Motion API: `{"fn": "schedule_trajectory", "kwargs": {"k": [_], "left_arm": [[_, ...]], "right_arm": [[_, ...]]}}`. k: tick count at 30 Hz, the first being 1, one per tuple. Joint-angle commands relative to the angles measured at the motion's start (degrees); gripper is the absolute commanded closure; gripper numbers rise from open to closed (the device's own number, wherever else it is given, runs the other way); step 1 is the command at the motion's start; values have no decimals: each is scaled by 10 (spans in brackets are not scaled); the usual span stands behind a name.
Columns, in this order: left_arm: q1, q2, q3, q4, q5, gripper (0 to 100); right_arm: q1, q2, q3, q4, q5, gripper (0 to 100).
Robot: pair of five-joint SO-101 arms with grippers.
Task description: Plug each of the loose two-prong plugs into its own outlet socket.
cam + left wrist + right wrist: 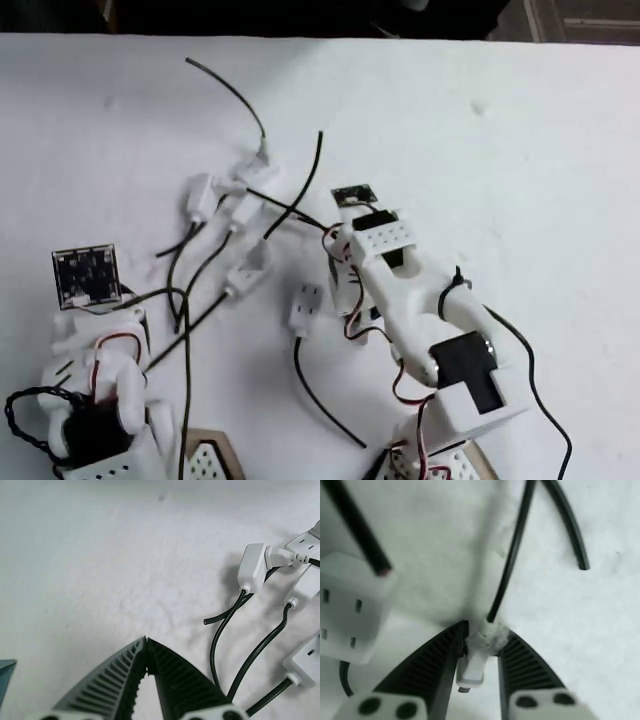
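High view: a white worktop (pixel 520 150) carries two arms and a scatter of white cable ends on black cords.
Right arm (pixel 420 300): rises from the bottom edge toward the middle, with its front end just beside an outlet socket (pixel 305 303).
Left arm (pixel 110 400): sits at the bottom corner, well apart from the other arm.
Right pincer (pixel 482 630): it pinches a white two-prong plug (pixel 472 667) between its ribbed fingers, and the plug's black cord (pixel 512 555) runs away from the tips across the worktop.
Left pincer (pixel 146 640): pressed together with the tips touching, holding nothing, over bare worktop.
Outlet socket: lies flat with its slots up, near the held plug but apart from it.
Other cable ends (pixel 240 210): clustered beyond the socket, between the arms. In the left wrist view, one white block (pixel 252 567) has a smaller white piece (pixel 280 556) touching its side.
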Motion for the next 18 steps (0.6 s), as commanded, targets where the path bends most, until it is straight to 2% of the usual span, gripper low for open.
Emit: {"fn": "schedule_trajectory", "kwargs": {"k": [1,7,13,18], "left_arm": [[0,0,1,-13,6,975],[0,0,1,-13,6,974],[0,0,1,-12,6,975],[0,0,1,-12,6,975]], "right_arm": [[-7,-7,-42,48,-4,985],[-7,-35,-88,123,-1,981],[-14,-167,-89,177,1,981],[-7,-310,-80,208,63,981]]}}
